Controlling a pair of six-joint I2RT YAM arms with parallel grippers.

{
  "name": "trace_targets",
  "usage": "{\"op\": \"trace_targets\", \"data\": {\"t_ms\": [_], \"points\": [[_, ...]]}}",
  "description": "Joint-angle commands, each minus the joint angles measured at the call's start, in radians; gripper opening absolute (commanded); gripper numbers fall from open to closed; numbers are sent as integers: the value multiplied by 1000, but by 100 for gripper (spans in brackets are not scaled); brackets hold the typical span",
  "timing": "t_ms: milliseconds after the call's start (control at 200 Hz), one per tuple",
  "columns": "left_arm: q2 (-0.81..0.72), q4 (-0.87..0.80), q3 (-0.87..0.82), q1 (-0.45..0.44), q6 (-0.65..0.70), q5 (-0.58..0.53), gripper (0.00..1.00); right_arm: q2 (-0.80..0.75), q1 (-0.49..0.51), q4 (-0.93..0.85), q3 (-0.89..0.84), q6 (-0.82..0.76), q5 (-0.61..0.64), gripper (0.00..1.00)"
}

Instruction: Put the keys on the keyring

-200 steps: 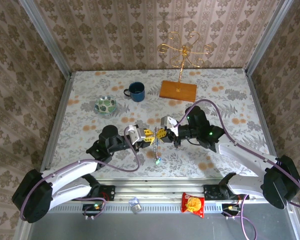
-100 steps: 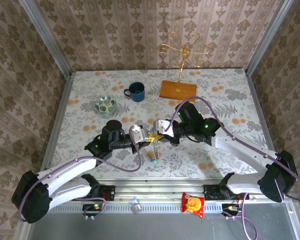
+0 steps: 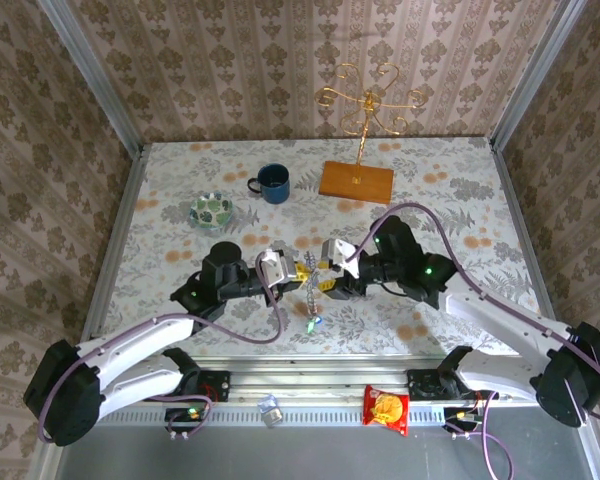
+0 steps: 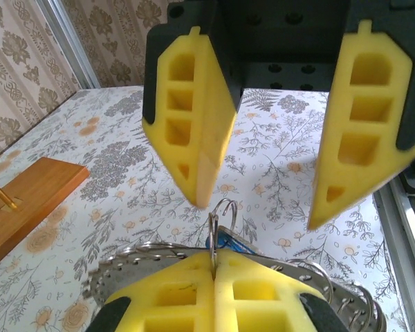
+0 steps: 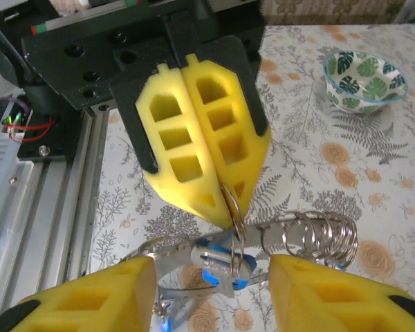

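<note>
Pinching thin ring [image 4: 223, 200] just above keyring [image 5: 318, 238] with left gripper [image 4: 214, 261]; holding right gripper [image 4: 259, 211] fingers apart beside keyring, near blue-tagged key [image 5: 218, 272].

The keyring [image 3: 309, 290] hangs over the table [image 3: 430, 190] as a silvery, chain-like strand, near the table's front edge and roughly midway across it. Its top is a thin wire loop [image 5: 235, 216], standing upright and pinched between the closed yellow fingers of the left tool [image 5: 229, 202]. Below that loop, in the right wrist view, the ring bunches into a sideways coil [image 5: 318, 238] of silvery turns. Small metal keys [image 5: 220, 266] with blue plastic tags dangle just beneath the pinched loop, overlapping one another; their number cannot be told. From above, a green and blue tag marks the strand's lowest end; whether it touches the table is unclear.
</note>
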Motion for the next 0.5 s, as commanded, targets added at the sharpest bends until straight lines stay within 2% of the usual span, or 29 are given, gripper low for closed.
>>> {"op": "trace_targets", "data": {"t_ms": [0,180,495], "points": [[7,128,-25,1,-42,4,0,-62,-24,151,-60,179,-31,49],[16,173,-42,-1,-42,-7,0,-112,-30,169,-119,296,3,50],[31,186,-45,-8,-33,-12,0,-52,-29,162,-90,342,-3,45]]}}
